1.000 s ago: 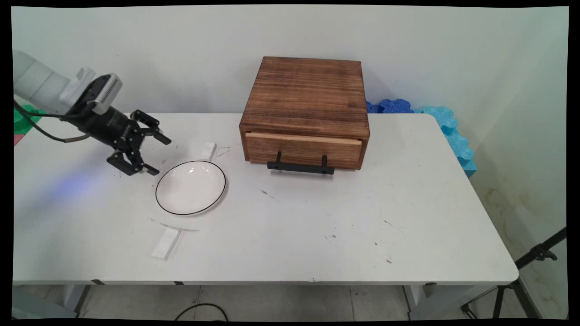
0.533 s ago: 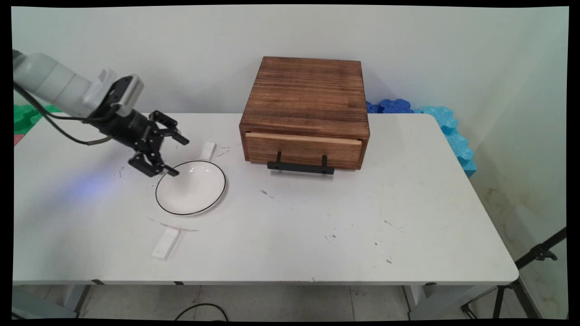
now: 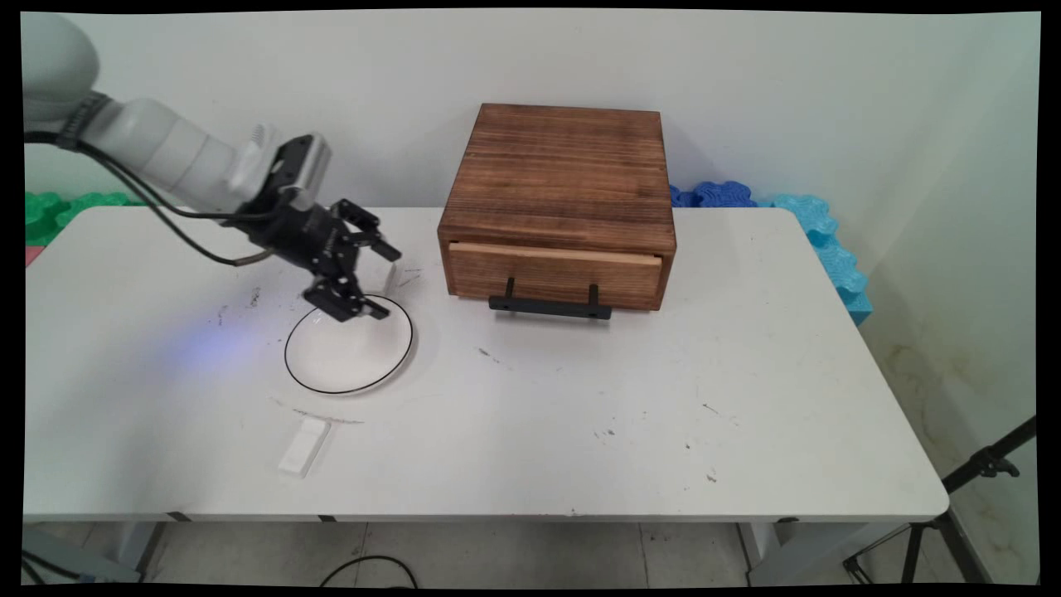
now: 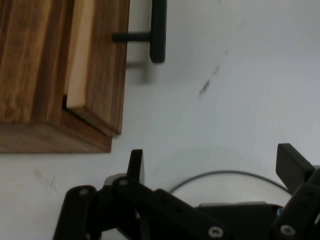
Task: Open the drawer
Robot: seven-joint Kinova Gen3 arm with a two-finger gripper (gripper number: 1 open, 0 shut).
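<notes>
Setting: a white table [image 3: 580, 431] marked with small scuffs, pushed against a plain pale wall [image 3: 331, 83]. Clock directions below take 12 as toward the wall.
Gripper: the black gripper [image 3: 385, 283] hangs well above the table by the 12 o'clock rim of the plate [image 3: 348, 356], tilted and pointing toward 3 o'clock. The arm reaches in from 10 o'clock.
Fingers: spread wide, with nothing between them. In the hand view the two fingertips [image 4: 135, 162] stand well apart, and the plate's dark-edged rim [image 4: 235, 175] shows between them.
Plate: white, round and empty, with a thin black edge. It lies flat on the table's left half, toward 9 o'clock from the middle.
Small block: a white block [image 3: 388, 272] lies just beyond the plate at about its 1 o'clock, partly hidden behind the gripper.
Second block: a longer white block [image 3: 303, 445] lies at the plate's 7 o'clock, near the table's front edge.
Wooden box: a dark box [image 3: 564, 182] stands at the plate's 2 o'clock, against the wall side.
Drawer: the drawer front [image 3: 555, 278] sits nearly flush, and its black bar handle [image 3: 549, 307] faces 6 o'clock.
Hand view: the box corner [image 4: 50, 75] and one end of the handle [image 4: 157, 30] lie ahead of the gripper [image 4: 210, 165].
Surroundings: blue foam pieces [image 3: 812, 224] past the table's 2 o'clock corner, green foam [image 3: 50, 211] at 10 o'clock, and a black tripod [image 3: 978, 473] at 4 o'clock.
</notes>
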